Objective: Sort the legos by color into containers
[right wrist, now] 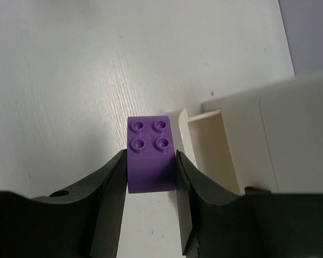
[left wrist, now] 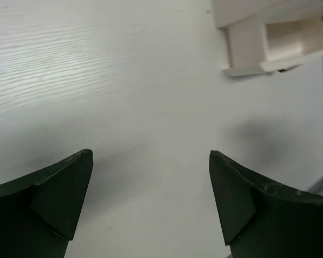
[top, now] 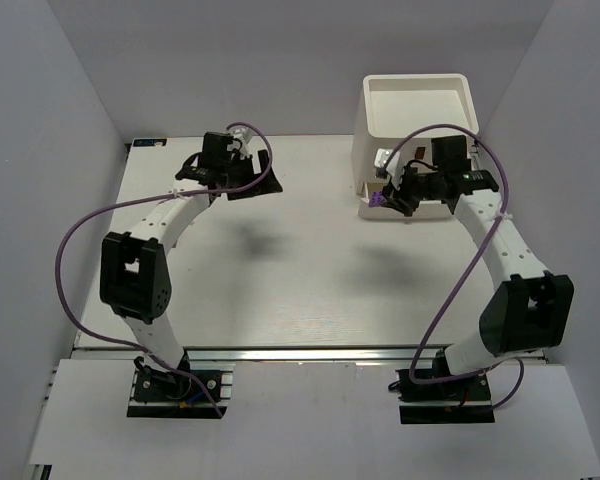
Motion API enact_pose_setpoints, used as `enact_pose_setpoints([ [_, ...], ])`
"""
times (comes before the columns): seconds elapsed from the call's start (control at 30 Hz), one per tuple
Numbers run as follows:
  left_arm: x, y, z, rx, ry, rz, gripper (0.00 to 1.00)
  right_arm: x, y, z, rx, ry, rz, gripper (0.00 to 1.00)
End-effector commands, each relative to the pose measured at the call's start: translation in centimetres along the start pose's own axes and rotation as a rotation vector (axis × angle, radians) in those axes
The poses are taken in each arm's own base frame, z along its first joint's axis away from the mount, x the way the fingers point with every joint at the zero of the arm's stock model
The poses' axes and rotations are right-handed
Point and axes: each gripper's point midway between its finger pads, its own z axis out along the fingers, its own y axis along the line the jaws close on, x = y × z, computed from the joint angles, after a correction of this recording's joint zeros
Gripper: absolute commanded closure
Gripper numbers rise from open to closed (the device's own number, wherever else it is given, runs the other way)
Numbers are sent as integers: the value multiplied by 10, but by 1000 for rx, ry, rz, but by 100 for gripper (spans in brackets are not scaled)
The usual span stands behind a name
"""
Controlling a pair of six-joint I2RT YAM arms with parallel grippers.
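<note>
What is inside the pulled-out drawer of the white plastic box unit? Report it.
Only bare cream walls show inside the pulled-out drawer; the rest is covered by the right gripper. The purple studded plastic brick is outside it, clamped in that gripper.

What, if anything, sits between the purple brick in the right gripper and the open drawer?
Nothing visible does. The right gripper holds the purple brick just beside the open drawer of the white unit, with no other object between them. The drawer's inside shows only partly.
</note>
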Motion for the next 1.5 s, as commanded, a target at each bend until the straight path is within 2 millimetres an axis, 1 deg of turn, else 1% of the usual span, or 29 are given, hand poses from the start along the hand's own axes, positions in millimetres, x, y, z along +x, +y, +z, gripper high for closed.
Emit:
enact_pose_setpoints([
  [0.0, -14, 37, -50, -300, -61, 2, 2, 15, -15, -8, 58, 118, 257, 100],
  [0.03, -14, 41, -56, -333, -70, -6, 2, 18, -18, -9, 89, 133, 329, 100],
  [0.07, -20, 49, -68, -407, -107, -11, 2, 24, -19, -7, 114, 147, 376, 100],
  [0.1, -17, 54, -76, -446, -107, -25, 2, 27, -25, -8, 163, 154, 409, 100],
  [0.13, -19, 60, -83, -481, -122, -37, 2, 32, -39, -9, 260, 162, 468, 100],
  [0.17, -17, 69, -93, -547, -134, -47, 2, 38, -37, -8, 277, 175, 493, 100],
  [0.2, -17, 71, -105, -580, -158, -56, 2, 40, -39, -7, 301, 183, 516, 100],
  [0.23, -16, 76, -111, -618, -176, -89, 2, 49, -45, -10, 356, 218, 543, 100],
  [0.27, -19, 88, -125, -695, -209, -109, 2, 51, -46, -8, 371, 224, 596, 100],
  [0.4, -17, 93, -156, -784, -263, -116, 2, 74, -53, -11, 495, 286, 731, 100],
  [0.43, -16, 95, -162, -799, -274, -118, 2, 77, -56, -11, 529, 282, 743, 100],
  [0.47, -16, 96, -167, -817, -288, -119, 2, 74, -63, -11, 565, 257, 736, 100],
  [0.5, -17, 100, -174, -852, -312, -128, 2, 86, -63, -12, 621, 276, 768, 100],
  [0.6, -10, 110, -192, -920, -338, -139, 2, 100, -75, -10, 742, 287, 818, 100],
  [0.67, 0, 116, -197, -950, -321, -137, 2, 111, -80, -6, 786, 305, 841, 100],
  [0.7, 3, 118, -200, -972, -323, -141, 2, 112, -86, -6, 816, 296, 856, 100],
  [0.77, 12, 122, -202, -990, -310, -143, 2, 118, -88, 1, 826, 290, 870, 100],
  [0.8, 14, 124, -203, -998, -307, -146, 2, 117, -96, 2, 851, 264, 862, 100],
  [0.87, 20, 126, -204, -1004, -307, -148, 2, 118, -101, 9, 862, 248, 863, 100],
  [0.93, 21, 127, -206, -1007, -318, -152, 2, 122, -108, 15, 876, 249, 874, 100],
  [1.0, 25, 129, -207, -1015, -316, -152, 2, 127, -111, 18, 881, 261, 887, 100],
  [1.03, 26, 130, -207, -1019, -314, -151, 2, 132, -110, 25, 874, 274, 896, 100],
  [1.13, 32, 134, -208, -1041, -294, -145, 2, 135, -115, 31, 866, 278, 890, 100],
  [1.23, 36, 137, -211, -1062, -297, -141, 2, 135, -117, 34, 861, 277, 887, 79],
  [1.27, 37, 138, -212, -1064, -294, -135, 2, 135, -117, 34, 854, 272, 886, 64],
  [1.33, 38, 141, -213, -1063, -300, -138, 2, 137, -116, 36, 845, 276, 892, 56],
  [1.37, 38, 140, -212, -1055, -292, -128, 2, 136, -115, 37, 833, 273, 893, 49],
  [1.43, 38, 140, -211, -1050, -292, -127, 2, 131, -112, 35, 824, 266, 893, 47],
  [1.47, 39, 140, -211, -1050, -287, -122, 2, 134, -106, 35, 809, 271, 896, 43],
])
